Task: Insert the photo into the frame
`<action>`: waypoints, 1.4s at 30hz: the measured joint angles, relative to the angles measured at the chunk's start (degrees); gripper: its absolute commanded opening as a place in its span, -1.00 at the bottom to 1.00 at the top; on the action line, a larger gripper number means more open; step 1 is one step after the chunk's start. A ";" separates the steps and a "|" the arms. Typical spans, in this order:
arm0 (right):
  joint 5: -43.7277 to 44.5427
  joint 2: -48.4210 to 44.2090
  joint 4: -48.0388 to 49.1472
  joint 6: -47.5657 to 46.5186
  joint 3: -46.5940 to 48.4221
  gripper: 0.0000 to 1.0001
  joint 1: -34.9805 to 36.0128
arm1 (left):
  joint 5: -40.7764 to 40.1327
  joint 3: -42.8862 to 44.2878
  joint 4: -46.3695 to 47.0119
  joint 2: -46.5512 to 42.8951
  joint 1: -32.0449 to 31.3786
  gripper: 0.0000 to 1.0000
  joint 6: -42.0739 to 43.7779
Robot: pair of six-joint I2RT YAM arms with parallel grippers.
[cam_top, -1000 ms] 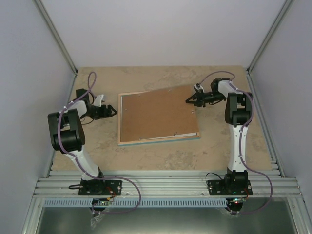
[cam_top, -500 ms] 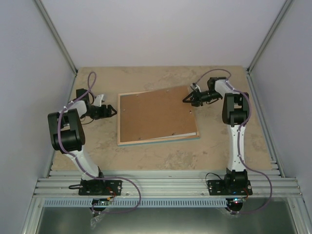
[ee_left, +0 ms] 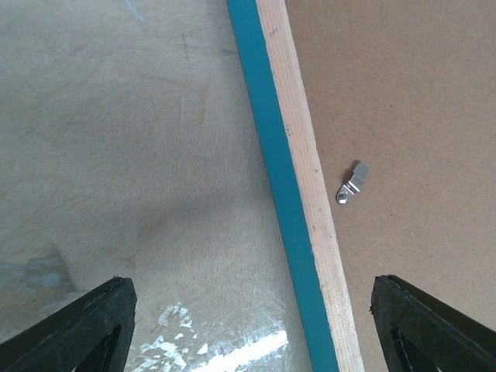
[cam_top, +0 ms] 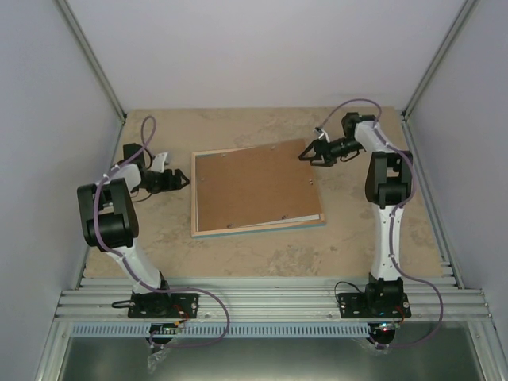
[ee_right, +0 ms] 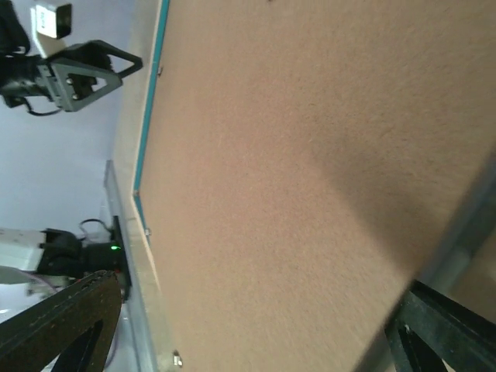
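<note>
On the left, the left gripper hovers with its jaws wide apart and empty, just beside the left rail of the frame, which lies face down in the middle of the scene. The brown hardboard backing panel rests skewed across the frame rather than seated, and a white strip, presumably the photo under it, shows at the front edge. At the panel's far right corner the right gripper is spread and holds nothing, so squaring the panel into the frame and securing it look left to do.

The backing panel hides most of what lies inside the frame.
</note>
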 measured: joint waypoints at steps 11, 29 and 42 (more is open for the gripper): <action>12.02 -7.43 3.04 -5.92 -3.15 0.04 -4.74 | -1.27 -1.90 3.06 -2.14 0.00 0.61 -2.10; 15.02 -11.37 12.00 -9.90 -24.72 -0.26 -1.57 | 3.30 -5.40 4.85 0.02 -4.72 0.16 -1.77; 22.45 -19.23 21.07 -10.16 -33.92 0.09 1.68 | 4.37 -7.48 7.61 -0.68 -5.42 0.18 -1.66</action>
